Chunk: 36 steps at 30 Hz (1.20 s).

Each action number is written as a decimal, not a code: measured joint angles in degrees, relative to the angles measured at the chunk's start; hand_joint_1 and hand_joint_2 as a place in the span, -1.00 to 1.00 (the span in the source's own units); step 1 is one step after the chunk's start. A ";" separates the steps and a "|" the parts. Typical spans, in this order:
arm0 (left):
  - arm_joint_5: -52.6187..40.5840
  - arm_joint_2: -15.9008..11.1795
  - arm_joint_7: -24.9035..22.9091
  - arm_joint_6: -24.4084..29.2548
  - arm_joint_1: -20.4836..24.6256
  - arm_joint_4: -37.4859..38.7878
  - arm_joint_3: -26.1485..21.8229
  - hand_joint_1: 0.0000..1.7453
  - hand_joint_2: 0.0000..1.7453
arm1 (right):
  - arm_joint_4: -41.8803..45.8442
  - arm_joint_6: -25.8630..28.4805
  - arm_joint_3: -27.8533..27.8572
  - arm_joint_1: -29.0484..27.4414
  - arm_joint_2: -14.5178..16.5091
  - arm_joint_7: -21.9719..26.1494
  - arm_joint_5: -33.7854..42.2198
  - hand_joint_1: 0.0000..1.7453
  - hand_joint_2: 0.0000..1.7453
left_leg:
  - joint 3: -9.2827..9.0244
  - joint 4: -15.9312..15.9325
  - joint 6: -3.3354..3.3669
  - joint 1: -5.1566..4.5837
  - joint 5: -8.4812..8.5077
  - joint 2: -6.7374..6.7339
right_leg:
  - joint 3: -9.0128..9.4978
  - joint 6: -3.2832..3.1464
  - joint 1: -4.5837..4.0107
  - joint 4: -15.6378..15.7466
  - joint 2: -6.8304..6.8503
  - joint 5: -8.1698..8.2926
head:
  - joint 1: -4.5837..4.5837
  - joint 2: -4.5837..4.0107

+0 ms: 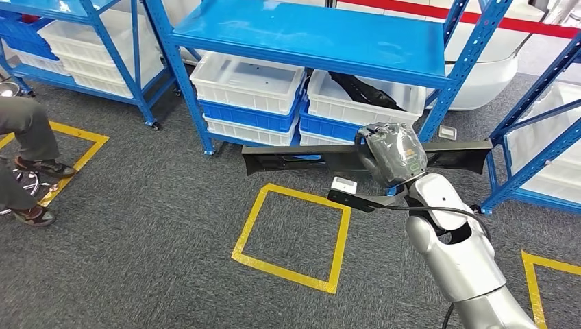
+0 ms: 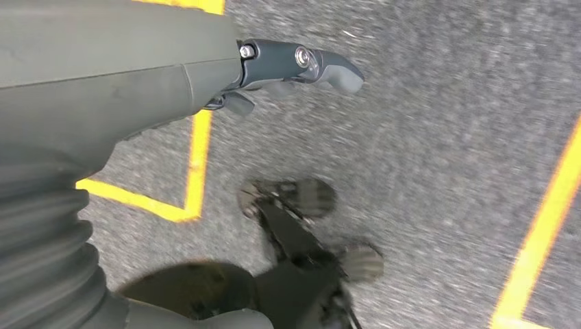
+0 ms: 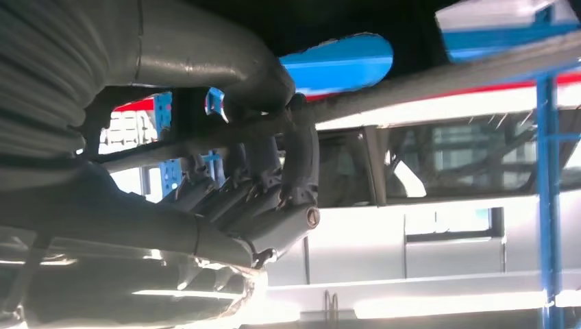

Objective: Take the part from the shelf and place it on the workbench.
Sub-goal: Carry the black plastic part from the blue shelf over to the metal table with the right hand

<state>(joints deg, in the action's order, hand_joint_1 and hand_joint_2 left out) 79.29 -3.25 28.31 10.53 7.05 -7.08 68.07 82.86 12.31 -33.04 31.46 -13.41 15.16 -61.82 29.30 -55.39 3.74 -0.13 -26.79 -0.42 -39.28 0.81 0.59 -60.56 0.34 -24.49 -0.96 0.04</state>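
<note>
The right robot hand (image 1: 394,156) is raised in front of the blue shelf (image 1: 308,31), its fingers (image 3: 274,178) curled around a long, flat black part (image 1: 301,159) that it holds roughly level, clear of the floor. The right wrist view shows those dark fingers wrapped tightly about the part's narrow edge, with the thumb (image 3: 226,55) pressing from the other side. In the head view the part stretches well out to both sides of the hand, its left end reaching in front of the lower shelf bins and its right end running toward the neighbouring blue rack (image 1: 541,137). The left robot hand (image 2: 288,65) hangs low over the grey carpet, and its wrist view shows its dark fingers (image 2: 322,65) held out above the floor with nothing in them. Just below the held part, a yellow taped square (image 1: 291,236) marks the carpet (image 1: 157,226), and a small white box (image 1: 344,184) sits on a black bracket by the right hand. Behind the part, on the shelf's bottom level, stacked white and blue bins (image 1: 250,96) sit side by side, and the right-hand bin (image 1: 363,99) holds another dark part (image 1: 360,89). At the far left edge, a person's legs and shoes (image 1: 31,157) rest beside another yellow floor marking.
</note>
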 joint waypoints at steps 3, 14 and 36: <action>0.09 0.01 0.02 -0.20 -0.05 0.00 0.04 -1.00 1.00 | -0.54 -0.17 -0.62 0.24 0.42 0.05 0.03 0.74 1.00 | 3.65 -0.15 0.07 -0.09 3.09 -0.10 | -1.69 0.01 0.42 -10.71 -0.09 -6.72 | 0.27 0.00; 0.90 0.09 0.02 -0.27 -0.39 0.03 0.17 -1.00 1.00 | -3.34 -0.14 -2.67 0.71 4.14 -0.18 -0.27 0.74 1.00 | 11.80 -2.51 -3.33 0.77 7.92 -0.12 | 11.13 -0.35 0.55 3.37 0.05 -5.27 | 0.17 0.00; 1.07 0.13 1.74 -0.54 -0.18 0.04 1.36 -1.00 1.00 | -2.77 1.18 -2.94 -1.11 4.69 1.16 -1.62 0.74 1.00 | 4.40 -1.19 -0.84 0.46 2.29 1.23 | 0.69 1.23 0.22 -9.43 -0.14 -5.56 | 0.47 0.00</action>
<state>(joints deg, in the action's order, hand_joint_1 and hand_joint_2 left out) 80.36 -3.13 30.05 9.99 6.86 -7.04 69.43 80.09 13.49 -35.98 30.35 -8.72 16.32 -63.44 33.70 -56.59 2.90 0.33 -24.50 0.82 -38.59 2.04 0.81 -70.00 0.20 -30.05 -0.49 0.04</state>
